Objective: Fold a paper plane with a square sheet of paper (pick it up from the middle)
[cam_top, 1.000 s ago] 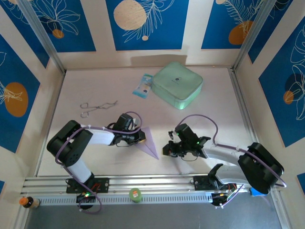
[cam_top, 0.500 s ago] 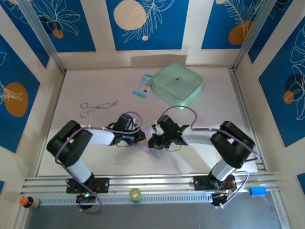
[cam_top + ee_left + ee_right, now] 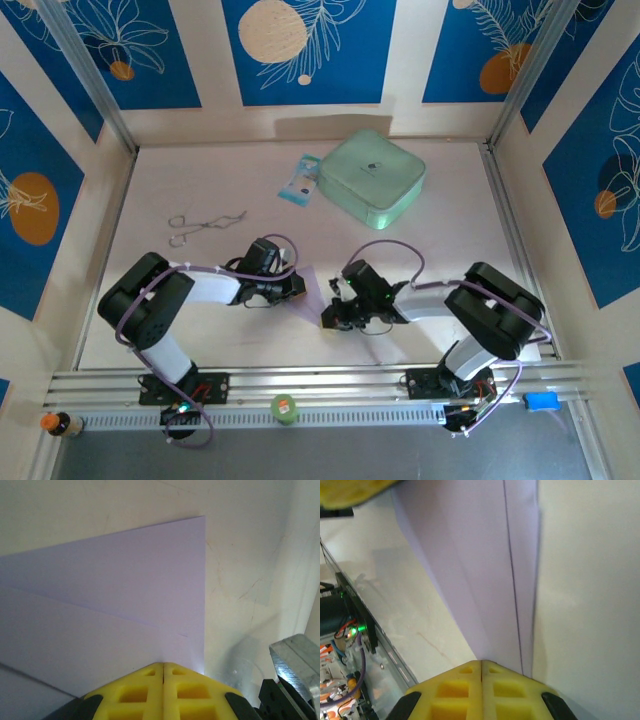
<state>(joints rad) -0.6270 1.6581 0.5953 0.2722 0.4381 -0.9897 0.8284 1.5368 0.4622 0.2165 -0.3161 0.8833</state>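
Sheet: the square sheet of paper (image 3: 313, 294), pale lavender and creased into folded layers, is laid flat on the table (image 3: 460, 230), near the front middle, between the two grippers.
Left gripper (image 3: 296, 289): the yellow fingers (image 3: 135, 692) are closed on the paper; the tips are set at the sheet's left side.
Right gripper (image 3: 331, 317): the fingers (image 3: 512, 692) are closed tight on nothing; the tips are set at the sheet's narrow near end.
Far side: a mint-green case (image 3: 375, 178) and a blue-white packet (image 3: 299, 180) are placed side by side.
Left of centre: metal tongs (image 3: 207, 225) are laid well apart from the sheet.
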